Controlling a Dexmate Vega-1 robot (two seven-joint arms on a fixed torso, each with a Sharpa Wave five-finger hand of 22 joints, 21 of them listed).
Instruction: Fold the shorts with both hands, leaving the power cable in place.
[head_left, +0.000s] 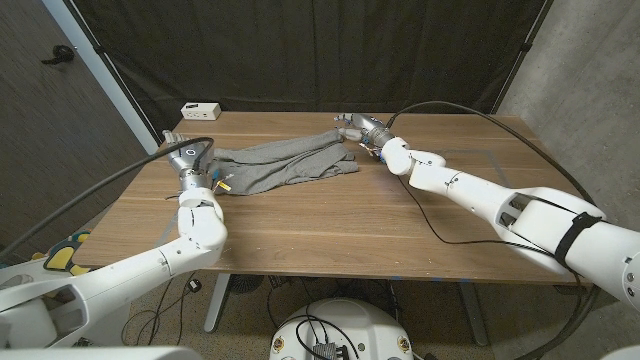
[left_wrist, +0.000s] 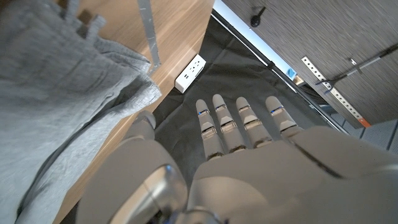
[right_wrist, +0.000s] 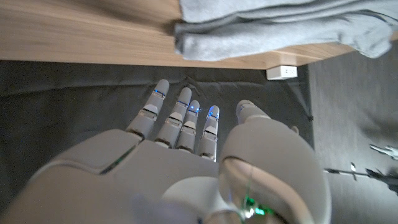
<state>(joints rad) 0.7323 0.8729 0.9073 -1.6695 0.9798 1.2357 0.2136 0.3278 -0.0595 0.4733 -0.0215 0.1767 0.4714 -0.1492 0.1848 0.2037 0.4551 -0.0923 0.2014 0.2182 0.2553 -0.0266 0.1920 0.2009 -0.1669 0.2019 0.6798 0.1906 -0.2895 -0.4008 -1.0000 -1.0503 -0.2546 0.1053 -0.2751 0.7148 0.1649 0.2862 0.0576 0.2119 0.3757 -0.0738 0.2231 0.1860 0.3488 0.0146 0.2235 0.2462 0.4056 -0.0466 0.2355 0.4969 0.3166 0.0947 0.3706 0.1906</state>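
While the grey shorts (head_left: 285, 164) lie rumpled across the upper middle of the head view, on the far half of the wooden table (head_left: 330, 230), a hand sits at each end of them. The left hand (head_left: 192, 163) is at the cloth's left end, left of centre in the frame; the right hand (head_left: 358, 128) is at the top right corner of the cloth, upper centre. At this size I cannot tell from the head view whether either hand touches fabric. A white power strip (head_left: 200, 109) sits at the table's far left corner, upper left of frame, well apart from the shorts.

Left wrist view: left hand (left_wrist: 236, 162) fills the lower half, fingers (left_wrist: 242, 124) straight and side by side, nothing between them. Shorts (left_wrist: 56, 87) at upper left, just beside the thumb; contact not resolvable. Power strip (left_wrist: 191, 72) upper centre.

Right wrist view: right hand (right_wrist: 186, 168) in the lower half, fingers (right_wrist: 183, 118) extended, slightly apart, empty. Shorts (right_wrist: 280, 25) along the top edge, layered, apart from the fingertips.

Judgement: light, limp jersey-type cloth; it will sag and drag rather than hold shape. Best taken by pinching the outer edges at each end, one per hand, and lifting together.
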